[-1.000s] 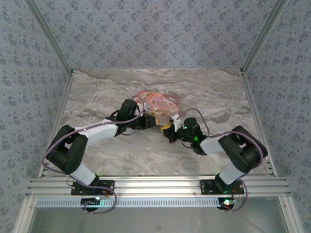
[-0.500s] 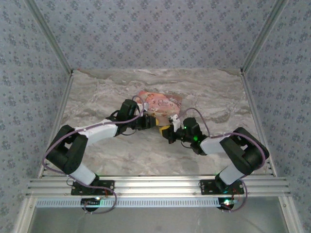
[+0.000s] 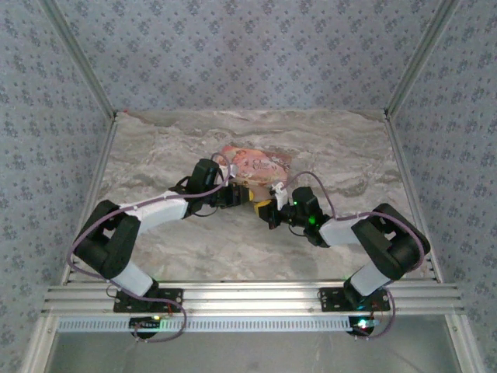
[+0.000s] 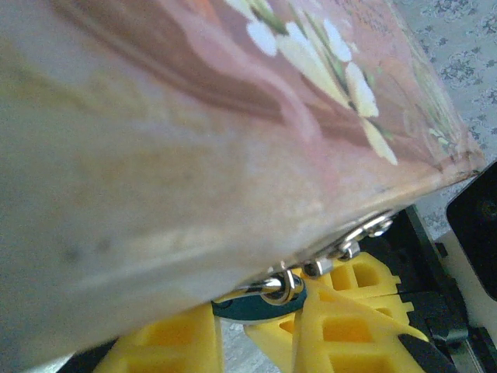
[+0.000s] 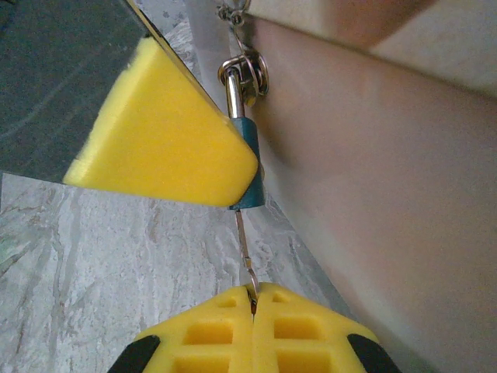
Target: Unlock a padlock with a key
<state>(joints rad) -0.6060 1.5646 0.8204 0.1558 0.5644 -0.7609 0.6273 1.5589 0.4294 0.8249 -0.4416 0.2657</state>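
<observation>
Gripping the padlock (image 5: 248, 167) by its teal body in the barely parted left end effector (image 4: 256, 322), pinching the key by its head in the fully closed right end effector (image 5: 252, 299), just beside the pink packet (image 3: 256, 163), the key's tip apparently in the padlock but yet to turn.
</observation>
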